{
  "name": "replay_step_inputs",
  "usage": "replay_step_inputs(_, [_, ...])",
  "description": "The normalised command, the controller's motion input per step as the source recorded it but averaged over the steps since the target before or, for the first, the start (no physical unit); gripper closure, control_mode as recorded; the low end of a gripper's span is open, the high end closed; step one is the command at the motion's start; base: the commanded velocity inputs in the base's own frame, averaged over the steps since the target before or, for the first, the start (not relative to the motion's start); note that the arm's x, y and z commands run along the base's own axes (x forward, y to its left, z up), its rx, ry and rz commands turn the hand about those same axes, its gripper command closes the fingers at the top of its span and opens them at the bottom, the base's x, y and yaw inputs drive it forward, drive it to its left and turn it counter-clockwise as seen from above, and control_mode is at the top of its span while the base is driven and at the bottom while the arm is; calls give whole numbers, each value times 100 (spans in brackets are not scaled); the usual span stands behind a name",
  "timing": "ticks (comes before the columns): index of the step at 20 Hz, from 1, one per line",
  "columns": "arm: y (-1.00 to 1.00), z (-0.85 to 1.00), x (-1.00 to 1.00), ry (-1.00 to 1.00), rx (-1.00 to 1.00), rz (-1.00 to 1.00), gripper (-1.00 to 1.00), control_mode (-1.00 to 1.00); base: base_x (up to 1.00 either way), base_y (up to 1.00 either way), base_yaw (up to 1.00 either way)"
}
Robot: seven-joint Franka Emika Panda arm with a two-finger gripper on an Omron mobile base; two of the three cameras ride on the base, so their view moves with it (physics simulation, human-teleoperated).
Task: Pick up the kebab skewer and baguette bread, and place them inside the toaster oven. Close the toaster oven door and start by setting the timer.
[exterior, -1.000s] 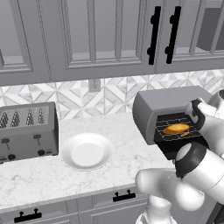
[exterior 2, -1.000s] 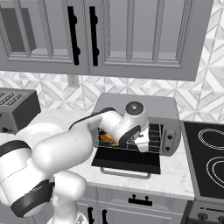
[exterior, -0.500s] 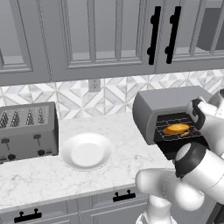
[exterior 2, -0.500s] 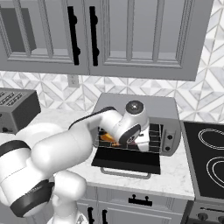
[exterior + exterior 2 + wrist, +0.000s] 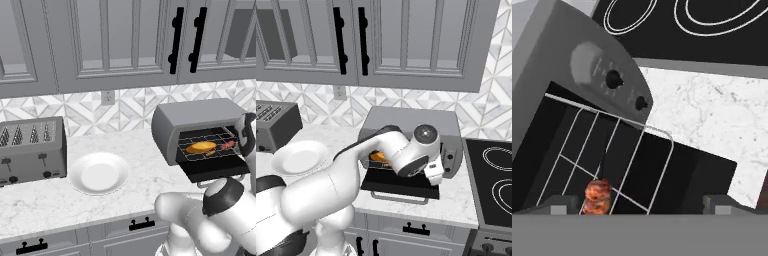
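The toaster oven (image 5: 192, 120) stands open on the counter, its door (image 5: 212, 170) folded down flat. On its wire rack (image 5: 612, 150) lie the golden baguette bread (image 5: 201, 147) and, to its right, the kebab skewer (image 5: 223, 146). The hand view has the skewer's red meat end (image 5: 598, 196) low on the rack, just inside my left fingertip. My gripper (image 5: 641, 207) is open and empty, hovering over the door (image 5: 702, 175) in front of the oven's right half. The grey knob panel (image 5: 604, 70) with two dark knobs is up ahead.
A white plate (image 5: 98, 172) sits mid-counter, with a slotted grey toaster (image 5: 31, 148) to its left. A black stovetop (image 5: 496, 180) borders the oven on the right. Marble counter (image 5: 712, 120) lies between oven and stove. Wall cabinets hang overhead.
My hand has shifted to the right along the oven front, toward the knob panel. Bread and skewer stay put on the rack.
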Motion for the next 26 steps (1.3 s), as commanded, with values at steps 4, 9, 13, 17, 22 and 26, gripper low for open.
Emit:
replay_step_inputs(4, [43,-1,-49,-7,-22,47,-100,-100,0,0,0])
replay_step_inputs(9, [70,0,-10,-5,-24,44,-100,-100,0,0,0])
replay_step_inputs(13, [64,0,0,-8,-20,30,-100,-100,0,0,0])
replay_step_inputs(17, [16,-9,1,-6,-17,16,-100,-100,0,0,0])
replay_step_inputs(22, [-5,-9,0,-12,-13,19,-100,-100,0,0,0])
replay_step_inputs(26, [-38,-4,0,-14,-6,21,-100,-100,0,0,0])
